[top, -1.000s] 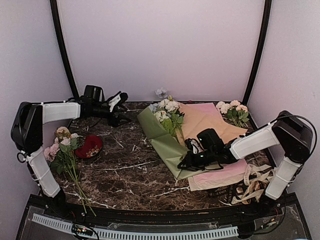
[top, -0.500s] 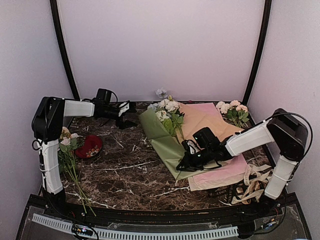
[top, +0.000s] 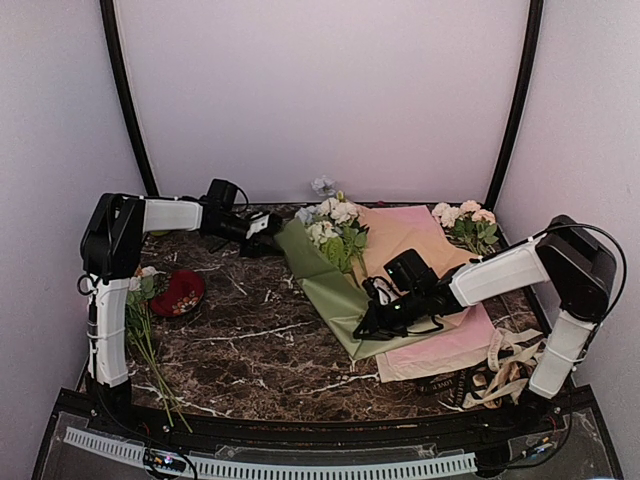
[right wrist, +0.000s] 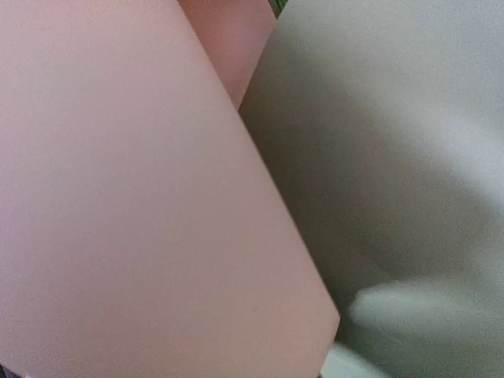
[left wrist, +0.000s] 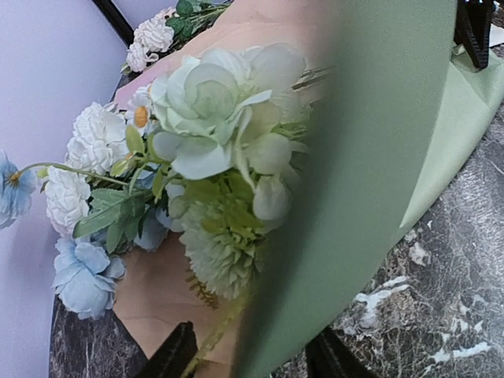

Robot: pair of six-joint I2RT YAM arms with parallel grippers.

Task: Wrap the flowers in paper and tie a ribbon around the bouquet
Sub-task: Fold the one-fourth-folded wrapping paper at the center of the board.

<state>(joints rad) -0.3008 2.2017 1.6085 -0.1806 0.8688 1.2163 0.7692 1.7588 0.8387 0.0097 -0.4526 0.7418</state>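
The flowers [top: 335,232], cream-white and pale blue with green leaves, lie on the tan kraft sheet beside the sage-green paper [top: 325,285]; the left wrist view shows the flowers [left wrist: 224,118] close up. My left gripper [top: 272,226] reaches to the paper's far left corner. It is open, and the raised paper [left wrist: 370,157] edge stands between its black fingers [left wrist: 172,356]. My right gripper [top: 368,325] is shut and rests low on the paper's near end. Its wrist view shows only paper [right wrist: 394,157] and a pink sheet [right wrist: 118,197], no fingers. A black ribbon [top: 440,384] lies at the near right.
A tan kraft sheet [top: 405,238] and the pink sheet [top: 450,347] lie under the green paper. Pink-and-white blossoms [top: 466,222] sit at the back right, and more pink flowers [top: 125,292] at the left by a red bowl [top: 180,292]. Cream ribbon [top: 505,365] is piled near the right arm's base.
My left arm has swung right from the back left to the paper's far corner, and its jaws have narrowed around the edge. The right gripper stayed still and shut.
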